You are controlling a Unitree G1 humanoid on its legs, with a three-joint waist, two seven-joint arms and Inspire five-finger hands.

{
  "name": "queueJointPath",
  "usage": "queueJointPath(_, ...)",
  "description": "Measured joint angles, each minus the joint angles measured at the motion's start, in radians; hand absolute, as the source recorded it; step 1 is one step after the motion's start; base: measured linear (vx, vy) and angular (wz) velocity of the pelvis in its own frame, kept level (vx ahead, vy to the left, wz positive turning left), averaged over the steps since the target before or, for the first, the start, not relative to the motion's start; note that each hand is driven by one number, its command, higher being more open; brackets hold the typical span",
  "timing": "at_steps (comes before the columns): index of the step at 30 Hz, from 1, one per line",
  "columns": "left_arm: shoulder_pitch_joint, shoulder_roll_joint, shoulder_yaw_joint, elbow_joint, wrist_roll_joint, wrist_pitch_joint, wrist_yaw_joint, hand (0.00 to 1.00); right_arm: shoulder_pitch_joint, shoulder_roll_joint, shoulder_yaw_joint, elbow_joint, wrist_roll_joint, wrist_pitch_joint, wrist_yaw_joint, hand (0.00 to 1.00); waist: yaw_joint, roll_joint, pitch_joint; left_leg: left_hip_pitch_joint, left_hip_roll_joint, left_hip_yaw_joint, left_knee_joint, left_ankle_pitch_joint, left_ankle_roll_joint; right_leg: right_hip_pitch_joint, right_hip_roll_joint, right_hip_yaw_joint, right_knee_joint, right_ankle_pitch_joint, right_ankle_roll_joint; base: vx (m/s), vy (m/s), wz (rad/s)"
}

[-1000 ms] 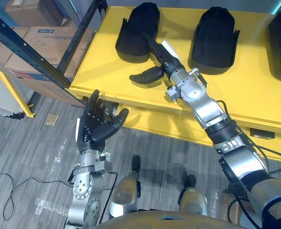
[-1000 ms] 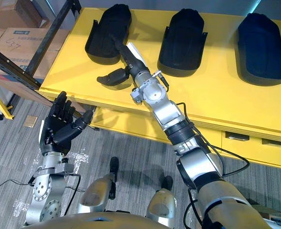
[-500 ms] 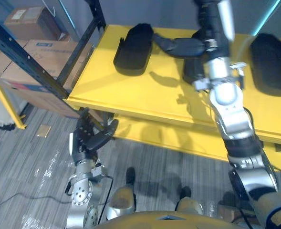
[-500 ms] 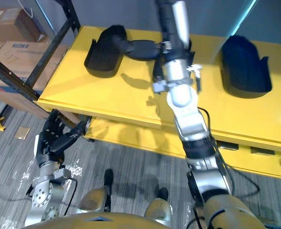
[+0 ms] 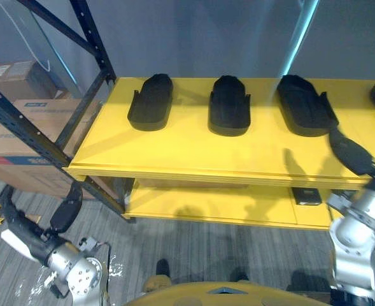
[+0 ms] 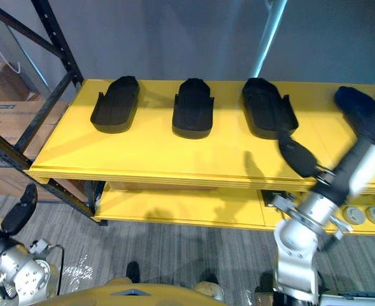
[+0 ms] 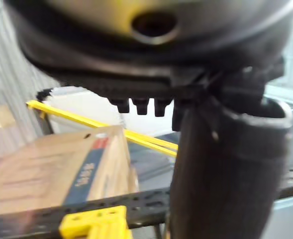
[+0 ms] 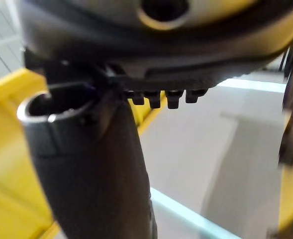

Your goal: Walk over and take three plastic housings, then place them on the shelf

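Housings: three black moulded plastic housings (image 5: 150,102) (image 5: 230,105) (image 5: 305,105), in a row and apart, on the yellow shelf (image 5: 174,150); fourth housing (image 6: 356,105) at its right end.
Left hand (image 5: 28,231): low, left of the shelf, fingers straight, empty.
Right hand (image 5: 349,153): at the shelf's front edge, fingers extended, holding nothing.
Adjacent: brown cardboard boxes (image 5: 21,127).

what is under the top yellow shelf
A lower yellow shelf, holding a small dark box toward the right. The top shelf covers the lower one's back part, so anything further in cannot be seen.
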Motion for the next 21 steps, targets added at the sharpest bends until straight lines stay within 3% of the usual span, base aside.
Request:
queueJointPath(2, 0.027, -0.019, 0.01, 0.114, -0.009, -0.002, 0.022, 1.0, 0.086, 0.09, -0.057, 0.04, 0.048, -0.064, -0.081, 1.0, -0.004, -0.02, -0.016, 0.029, 0.015, 0.036, 0.0, -0.012, -0.011, 0.007, 0.012, 0.027, 0.0, -0.002, -0.003, 0.04, -0.034, -0.38)
queueJointPath(4, 0.029, -0.027, 0.011, 0.18, -0.039, -0.002, 0.021, 1.0, 0.129, 0.131, -0.062, 0.081, 0.087, -0.101, -0.096, 1.0, -0.016, -0.031, -0.024, 0.045, 0.024, 0.056, -0.002, -0.026, -0.015, 0.015, 0.019, 0.039, 0.002, -0.007, -0.01, -0.02, -0.023, -0.33)
queueJointPath(8, 0.009, -0.042, 0.021, 0.336, -0.056, -0.002, -0.044, 1.0, 0.167, 0.173, -0.027, 0.299, 0.214, -0.102, -0.046, 1.0, -0.026, -0.046, -0.035, 0.07, 0.041, 0.121, -0.003, -0.036, -0.016, 0.009, 0.021, 0.041, 0.017, -0.017, -0.016, -0.06, -0.008, -0.2)
queueJointPath(10, -0.02, -0.048, 0.028, 0.426, -0.081, 0.003, -0.088, 1.0, 0.162, 0.173, 0.002, 0.452, 0.244, -0.06, -0.002, 1.0, -0.025, -0.047, -0.036, 0.075, 0.044, 0.144, -0.003, -0.035, -0.015, 0.006, 0.019, 0.041, 0.021, -0.018, -0.019, -0.04, -0.002, -0.01)
queueJointPath(12, -0.053, -0.046, 0.031, 0.544, -0.093, 0.029, -0.128, 1.0, 0.129, 0.173, 0.025, 0.648, 0.279, 0.021, 0.049, 1.0, -0.023, -0.039, -0.045, 0.085, 0.045, 0.155, -0.004, -0.035, -0.014, 0.009, 0.017, 0.039, 0.033, -0.026, -0.032, 0.0, 0.0, 0.0)
queueJointPath(14, -0.086, -0.038, 0.035, 0.687, -0.174, 0.084, -0.218, 1.0, 0.06, 0.178, 0.014, 0.928, 0.401, 0.131, 0.188, 1.0, -0.016, -0.032, -0.055, 0.086, 0.044, 0.155, -0.004, -0.035, -0.014, 0.013, 0.015, 0.034, 0.032, -0.029, -0.037, 0.03, 0.008, 0.04)
queueJointPath(16, -0.123, -0.03, 0.052, 0.786, -0.22, 0.138, -0.293, 1.0, 0.02, 0.179, 0.008, 1.089, 0.44, 0.201, 0.311, 1.0, -0.001, -0.026, -0.058, 0.085, 0.044, 0.155, -0.004, -0.035, -0.014, 0.016, 0.015, 0.031, 0.027, -0.029, -0.038, 0.03, 0.004, 0.04)
queueJointPath(18, -0.156, -0.025, 0.089, 0.867, -0.233, 0.213, -0.396, 1.0, -0.023, 0.177, -0.024, 1.19, 0.454, 0.296, 0.47, 1.0, 0.004, -0.012, -0.059, 0.084, 0.042, 0.154, -0.004, -0.035, -0.015, 0.025, 0.013, 0.024, 0.013, -0.028, -0.038, 0.04, 0.001, 0.08)
queueJointPath(21, -0.18, 0.011, 0.1, 0.931, -0.277, 0.303, -0.537, 1.0, -0.081, 0.142, -0.075, 1.25, 0.466, 0.385, 0.587, 1.0, 0.006, -0.017, -0.059, 0.098, 0.043, 0.153, -0.004, -0.042, -0.021, 0.041, 0.014, 0.022, 0.0, -0.028, -0.038, 0.05, 0.009, 0.01)
